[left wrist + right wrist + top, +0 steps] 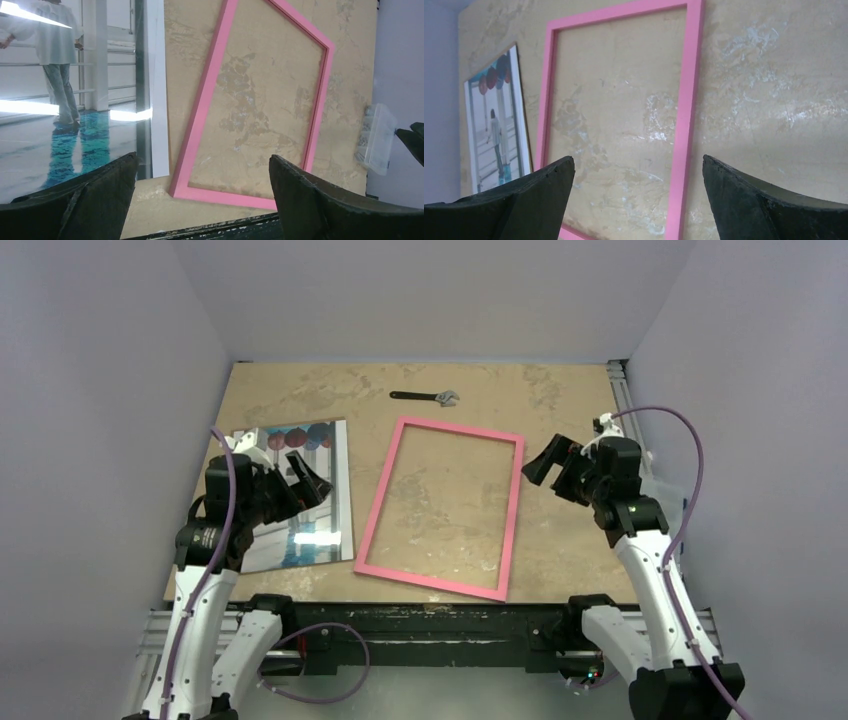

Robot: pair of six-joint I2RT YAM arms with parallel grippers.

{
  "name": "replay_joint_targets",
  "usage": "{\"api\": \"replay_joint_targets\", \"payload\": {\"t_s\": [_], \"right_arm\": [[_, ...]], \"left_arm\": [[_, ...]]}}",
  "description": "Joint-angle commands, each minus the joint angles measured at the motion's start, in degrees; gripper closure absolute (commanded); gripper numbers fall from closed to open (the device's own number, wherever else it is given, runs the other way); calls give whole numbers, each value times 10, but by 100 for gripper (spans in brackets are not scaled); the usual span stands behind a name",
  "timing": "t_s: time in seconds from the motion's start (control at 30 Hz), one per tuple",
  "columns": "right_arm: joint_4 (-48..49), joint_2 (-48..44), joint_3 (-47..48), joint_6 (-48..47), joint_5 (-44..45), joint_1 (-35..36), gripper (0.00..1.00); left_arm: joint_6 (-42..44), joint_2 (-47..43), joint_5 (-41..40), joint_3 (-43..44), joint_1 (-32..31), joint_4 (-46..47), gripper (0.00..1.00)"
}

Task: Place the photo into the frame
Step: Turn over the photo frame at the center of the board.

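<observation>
The photo (335, 510) lies face up at the table's left, its red and blue balls toward the far side. It also shows in the left wrist view as the photo (60, 100) and in the right wrist view as the photo (496, 125). The pink frame (513, 515) lies flat in the middle, just right of the photo, with the tabletop showing through it. My left gripper (305, 480) hovers open over the photo's middle, holding nothing; only in its wrist view does the space between its open jaws (202, 157) show the frame's near left corner (197, 120). My right gripper (545, 468) hangs open and empty right of the frame (688, 100).
A black adjustable wrench (428, 397) lies at the far side, beyond the frame. Lilac walls close in the table on the left, back and right. A metal rail (620, 390) runs along the right edge, and a black strip (440, 625) marks the near edge.
</observation>
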Motion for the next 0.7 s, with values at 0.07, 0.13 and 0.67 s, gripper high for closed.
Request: {"api": "replay_joint_targets", "payload": {"t_s": [0.07, 0.13, 0.67], "right_arm": [[-55, 17, -31, -30, 22, 1, 1], [-58, 32, -42, -33, 27, 1, 1], [6, 174, -93, -16, 20, 35, 8]], "left_arm": [[-20, 11, 71, 2, 3, 23, 0], [-35, 5, 101, -15, 2, 48, 0], [-48, 201, 5, 165, -210, -10, 0]]}}
